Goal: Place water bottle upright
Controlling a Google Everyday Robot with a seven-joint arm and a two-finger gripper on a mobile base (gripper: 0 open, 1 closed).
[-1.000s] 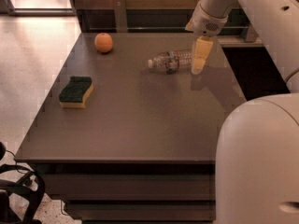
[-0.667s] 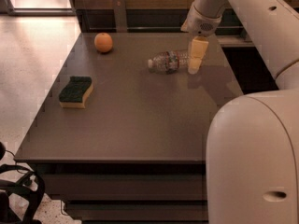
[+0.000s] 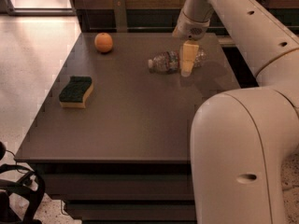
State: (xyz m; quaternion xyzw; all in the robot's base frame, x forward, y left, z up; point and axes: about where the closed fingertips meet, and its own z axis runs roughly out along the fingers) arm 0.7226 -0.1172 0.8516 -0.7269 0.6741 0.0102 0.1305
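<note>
The water bottle [image 3: 164, 62], clear and ribbed, lies on its side on the dark table [image 3: 135, 120] at the back right, with its white cap pointing left. My gripper [image 3: 187, 65] hangs down from the arm over the bottle's right half and hides that part of it. The gripper's cream tip is still a little above the table surface in front of the bottle. Some of the bottle's base end shows to the right of the gripper.
An orange [image 3: 103, 42] sits at the back left of the table. A green and yellow sponge [image 3: 75, 92] lies at the left edge. My large white arm fills the right foreground. A dark counter runs behind the table.
My gripper has moved a little to the left and down, from the bottle's right end to over its body. The bottle has not moved.
</note>
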